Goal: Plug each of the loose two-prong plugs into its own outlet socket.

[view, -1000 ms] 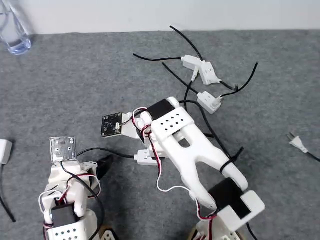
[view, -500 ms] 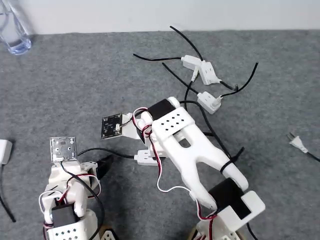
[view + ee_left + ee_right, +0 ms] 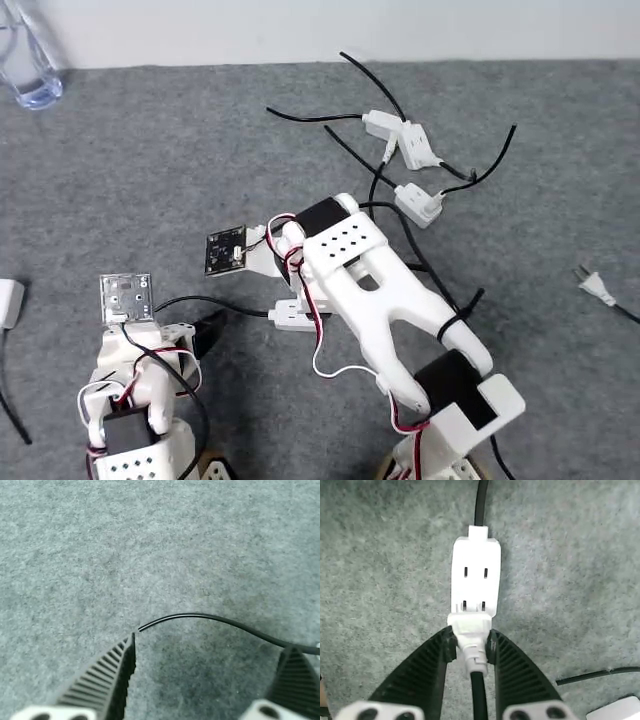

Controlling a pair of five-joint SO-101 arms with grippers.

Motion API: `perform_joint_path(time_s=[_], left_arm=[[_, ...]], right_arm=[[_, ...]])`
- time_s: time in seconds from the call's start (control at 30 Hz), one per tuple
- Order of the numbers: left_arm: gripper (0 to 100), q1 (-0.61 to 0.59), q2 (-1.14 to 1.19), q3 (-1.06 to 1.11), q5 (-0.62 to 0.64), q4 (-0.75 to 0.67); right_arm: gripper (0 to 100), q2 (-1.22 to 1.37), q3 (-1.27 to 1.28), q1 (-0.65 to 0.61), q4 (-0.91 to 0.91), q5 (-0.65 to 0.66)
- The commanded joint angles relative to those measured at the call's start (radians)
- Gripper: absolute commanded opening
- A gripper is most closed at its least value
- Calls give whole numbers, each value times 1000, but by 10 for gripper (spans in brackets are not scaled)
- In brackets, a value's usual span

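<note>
A white outlet socket with two pairs of slots lies on the grey carpet, a black cord leaving its far end. My right gripper is shut on a white two-prong plug, whose front is pressed against the socket's near end; its prongs are hidden. From above, this socket lies under the right arm's wrist. My left gripper stands open just above the carpet, with the thin black cord arcing between its fingers, untouched. A loose plug lies at the far right.
Three more white sockets and plugs with tangled black cords lie at the back right. A clear bottle stands at the back left. A white block sits at the left edge.
The right arm has barely moved, and the socket beneath it has stayed in place. The left arm has kept still.
</note>
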Motion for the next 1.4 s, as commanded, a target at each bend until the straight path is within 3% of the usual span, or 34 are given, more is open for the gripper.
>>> perform_joint_path(time_s=[0.0, 1.37], left_arm=[[418, -6, -11, -8, -9, 6], [418, -6, -11, -8, -9, 8]], right_arm=[[8, -2, -52, 15, -13, 8], [8, 119, -48, 30, -65, 8]])
